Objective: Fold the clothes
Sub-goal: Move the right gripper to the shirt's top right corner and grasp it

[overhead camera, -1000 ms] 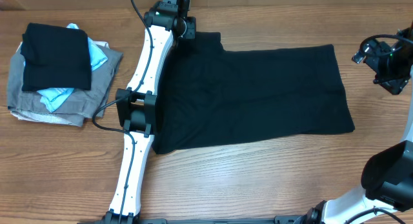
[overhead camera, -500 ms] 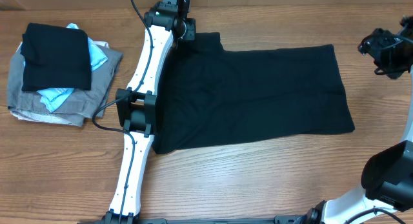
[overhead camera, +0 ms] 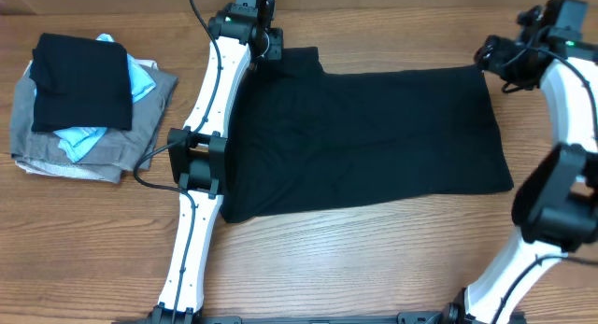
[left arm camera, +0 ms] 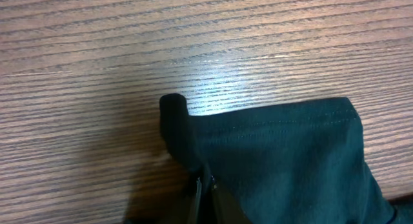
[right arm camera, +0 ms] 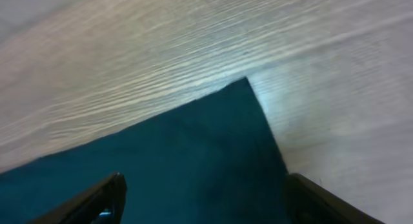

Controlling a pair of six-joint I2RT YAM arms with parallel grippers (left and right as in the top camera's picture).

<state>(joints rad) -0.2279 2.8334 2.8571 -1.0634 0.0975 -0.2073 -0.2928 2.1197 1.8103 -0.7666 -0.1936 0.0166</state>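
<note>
Across a wood-grain tabletop [overhead camera: 374, 259], black T-shirt [overhead camera: 374, 137] laid flat at centre. Left pincer [left arm camera: 205, 192] pressed together on its far-left sleeve corner; right pincer [right arm camera: 205, 179] spread over the far-right corner. Likely to slip or bunch if gripped through one layer only. Soft, matte knit; stitched hem; roughly rectangular outline.

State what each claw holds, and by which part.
The left claw pinches the black T-shirt at its sleeve corner; the right claw, open, holds nothing.

T-shirt [overhead camera: 374, 137]: soft matt black cloth. Table [overhead camera: 374, 259]: grained wood, slight sheen. Arm links [overhead camera: 210, 91]: glossy white plastic.
</note>
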